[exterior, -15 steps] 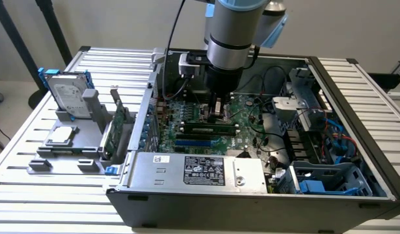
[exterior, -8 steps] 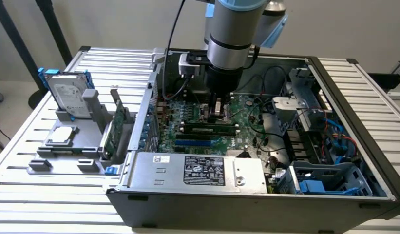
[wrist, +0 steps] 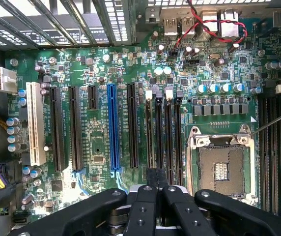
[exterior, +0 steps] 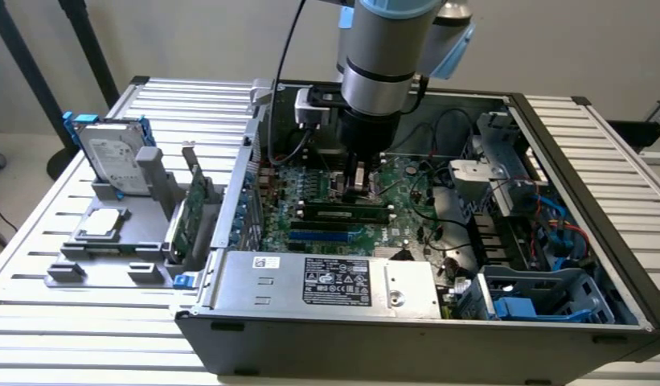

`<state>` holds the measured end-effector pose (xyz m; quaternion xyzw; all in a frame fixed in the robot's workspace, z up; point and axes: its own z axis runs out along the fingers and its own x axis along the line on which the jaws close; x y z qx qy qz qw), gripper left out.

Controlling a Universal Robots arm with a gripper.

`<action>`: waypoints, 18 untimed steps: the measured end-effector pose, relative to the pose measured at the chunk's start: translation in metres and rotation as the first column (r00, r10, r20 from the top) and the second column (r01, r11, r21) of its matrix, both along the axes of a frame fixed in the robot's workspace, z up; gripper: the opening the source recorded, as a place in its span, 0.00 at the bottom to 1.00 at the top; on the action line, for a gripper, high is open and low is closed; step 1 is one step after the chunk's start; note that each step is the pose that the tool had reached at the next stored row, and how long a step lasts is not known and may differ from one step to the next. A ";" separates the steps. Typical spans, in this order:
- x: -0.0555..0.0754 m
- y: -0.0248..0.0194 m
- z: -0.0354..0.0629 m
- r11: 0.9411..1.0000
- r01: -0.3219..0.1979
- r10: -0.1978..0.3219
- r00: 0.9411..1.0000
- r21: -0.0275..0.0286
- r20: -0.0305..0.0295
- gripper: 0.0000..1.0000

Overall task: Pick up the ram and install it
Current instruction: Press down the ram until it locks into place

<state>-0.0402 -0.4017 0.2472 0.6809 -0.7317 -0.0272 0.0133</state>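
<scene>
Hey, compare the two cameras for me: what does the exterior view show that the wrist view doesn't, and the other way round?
Exterior view: the whole open computer case on the slatted table, the hard drive on a grey stand at the exterior view's left, the labelled power supply, and the ram, apparently in a slot near the arm.
Wrist view: the empty CPU socket, a blue slot, a white slot.
Both: the green motherboard and the shut gripper over it.

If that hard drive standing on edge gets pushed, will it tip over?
Probably tippy: the hard drive stands on edge, tall and thin. The grey holder holds only its lower part, so a push might rock it. Its metal casing looks stiff.
</scene>
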 end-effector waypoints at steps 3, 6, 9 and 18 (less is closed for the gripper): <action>-0.001 0.0000 -0.0035 1.000 -0.001 0.001 1.000 0.001 0.016 0.11; -0.004 0.0000 -0.0047 1.000 -0.002 0.002 1.000 0.001 0.023 0.11; -0.005 0.0001 -0.0060 1.000 -0.003 0.003 1.000 0.001 0.024 0.11; -0.005 0.0007 -0.0110 1.000 -0.014 0.014 0.999 0.001 0.030 0.11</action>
